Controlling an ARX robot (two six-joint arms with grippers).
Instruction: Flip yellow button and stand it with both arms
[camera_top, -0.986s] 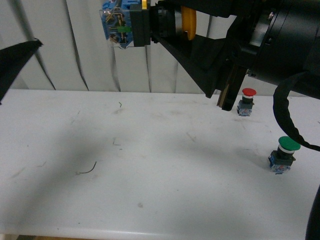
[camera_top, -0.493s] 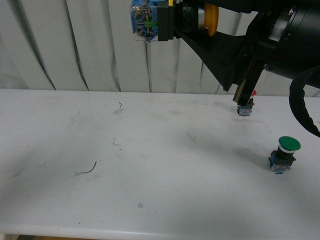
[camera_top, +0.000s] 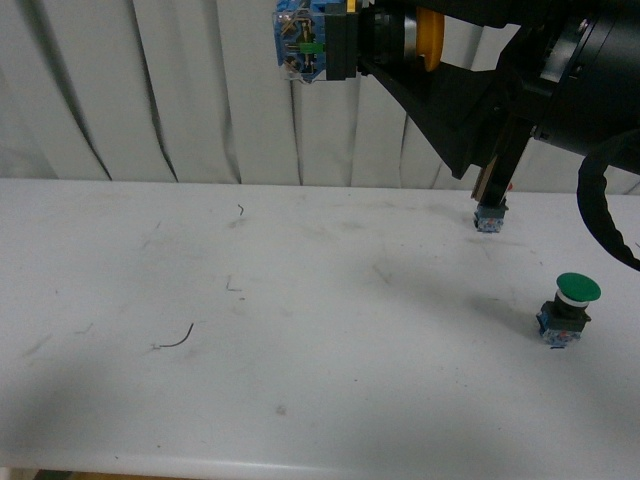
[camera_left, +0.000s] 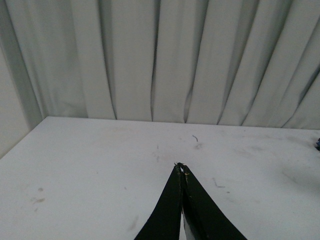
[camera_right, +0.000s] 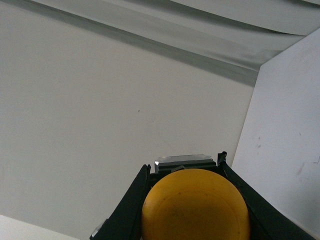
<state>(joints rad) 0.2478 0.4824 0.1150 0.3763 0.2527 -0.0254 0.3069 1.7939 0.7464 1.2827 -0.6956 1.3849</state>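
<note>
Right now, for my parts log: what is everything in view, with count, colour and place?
flat scuffed table: 1, white, fills the foreground.
pleated curtain: white, behind the table.
yellow-capped push-button with black collar and blue contact block: 1, held sideways, high above the table.
green-capped push-button: 1, upright, table's right side.
red-capped push-button: 1, far right, mostly hidden.
thin wire scraps: at least 2, dark, table's left half.
left gripper: black, shut, empty.
right gripper: black, shut on the yellow-capped push-button.

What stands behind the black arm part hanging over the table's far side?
A small button's blue base shows below the arm part; its cap is mostly covered, but its colour is red.
</note>
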